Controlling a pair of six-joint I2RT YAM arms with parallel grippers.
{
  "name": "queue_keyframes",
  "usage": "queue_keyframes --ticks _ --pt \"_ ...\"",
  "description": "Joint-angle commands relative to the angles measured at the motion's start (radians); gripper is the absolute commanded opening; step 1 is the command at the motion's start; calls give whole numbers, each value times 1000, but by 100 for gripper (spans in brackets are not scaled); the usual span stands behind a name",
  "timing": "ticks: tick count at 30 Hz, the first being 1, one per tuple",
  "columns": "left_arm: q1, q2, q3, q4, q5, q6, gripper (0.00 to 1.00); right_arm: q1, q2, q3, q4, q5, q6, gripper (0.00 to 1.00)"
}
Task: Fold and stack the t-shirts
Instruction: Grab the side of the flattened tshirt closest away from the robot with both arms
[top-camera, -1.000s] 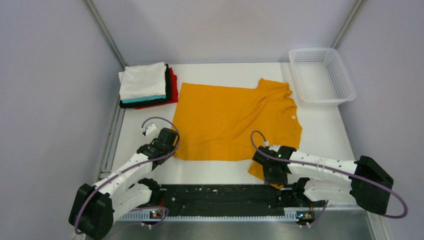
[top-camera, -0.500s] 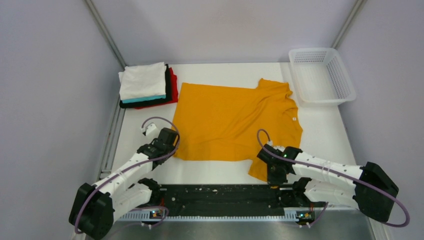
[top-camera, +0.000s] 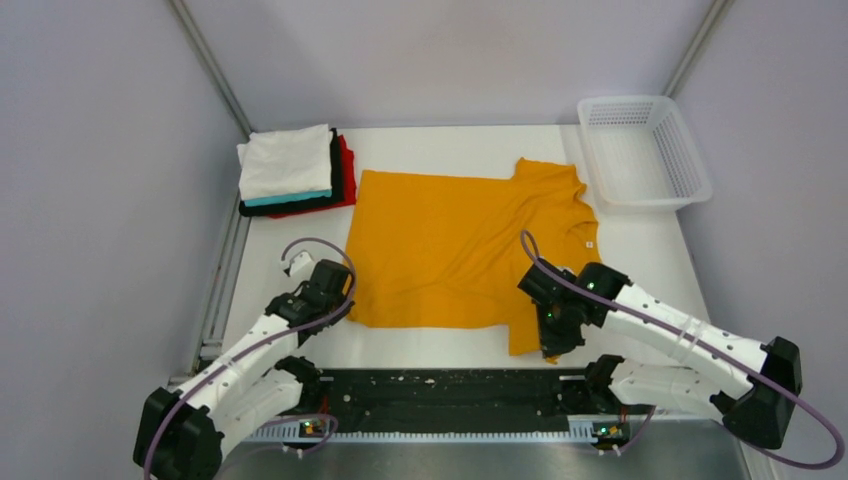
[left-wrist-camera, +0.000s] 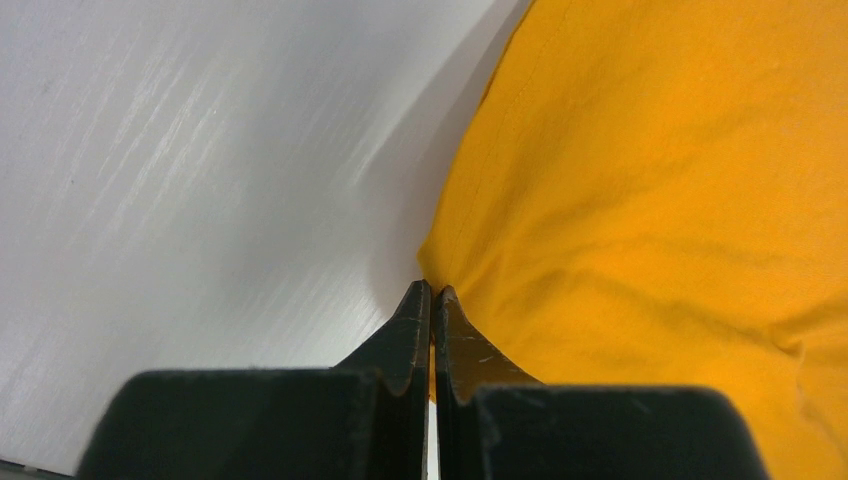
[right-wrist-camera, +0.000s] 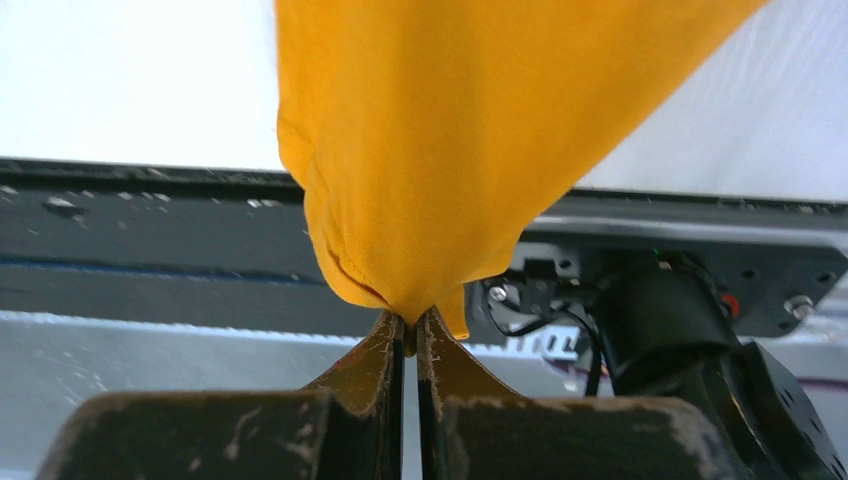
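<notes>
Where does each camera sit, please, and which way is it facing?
Top external: above, behind the arms, looking down on table, orange shirt, folded stack, basket; both arms show.
Left wrist: on the left arm, facing the shirt's edge; left end effector shows, shut on it.
Right wrist: on the right arm, facing the base rail; right end effector pinches the shirt.
All share the orange shirt.

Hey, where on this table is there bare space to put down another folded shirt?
Bare table runs behind the orange shirt, between the folded stack and the basket. Another patch lies right of the shirt, in front of the basket. It is crowded at the shirt's near corners, where the left hand and right hand pinch it.
</notes>
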Motion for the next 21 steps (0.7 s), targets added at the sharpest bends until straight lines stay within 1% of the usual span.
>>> queue_keyframes --ticks 1,6,9,12,17,21 --pt "4 -65 12 -110 29 -27 0 38 14 11 -139 -64 -13 0" --pt "4 -150 -32 -160 34 -38 0 58 8 9 -223 -28 1 0" --pt "3 -173 -46 -141 70 -37 0 59 -15 2 -221 -45 3 0" --pt "4 -178 -39 -124 77 -32 0 60 -32 3 -207 -43 5 0" --pt "3 -142 0 -69 76 -17 0 58 -33 10 -95 11 6 0" --pt "3 -91 34 -43 53 -31 0 54 -51 39 20 143 25 0"
